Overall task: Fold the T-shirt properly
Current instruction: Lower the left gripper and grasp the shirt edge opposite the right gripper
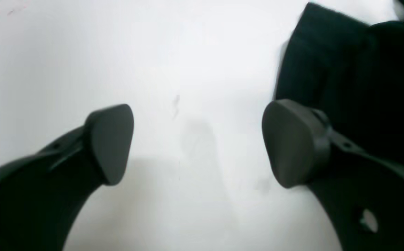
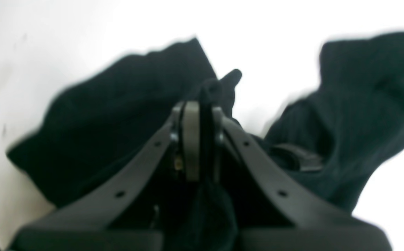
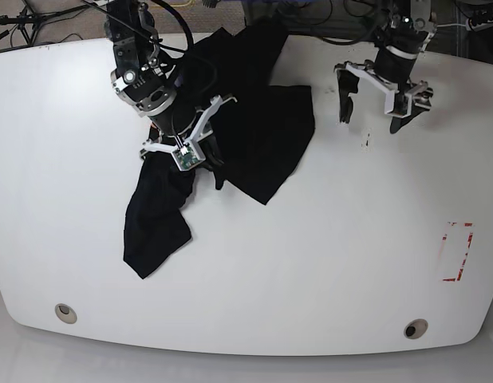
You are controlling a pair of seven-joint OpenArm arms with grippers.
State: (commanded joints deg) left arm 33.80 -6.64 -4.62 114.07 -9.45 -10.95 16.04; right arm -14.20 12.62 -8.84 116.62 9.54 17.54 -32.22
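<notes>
The black T-shirt lies crumpled on the white table, left of centre, with one part trailing toward the front. My right gripper is shut on a fold of the T-shirt. In the right wrist view a strip of cloth sits pinched between the pads. My left gripper hovers open to the right of the shirt, holding nothing. In the left wrist view its fingertips stand wide apart over bare table, and the T-shirt's edge shows at the upper right.
A red marked rectangle is on the table at the right. Two round holes sit near the front edge. Cables run along the back edge. A small dark mark lies below the left gripper.
</notes>
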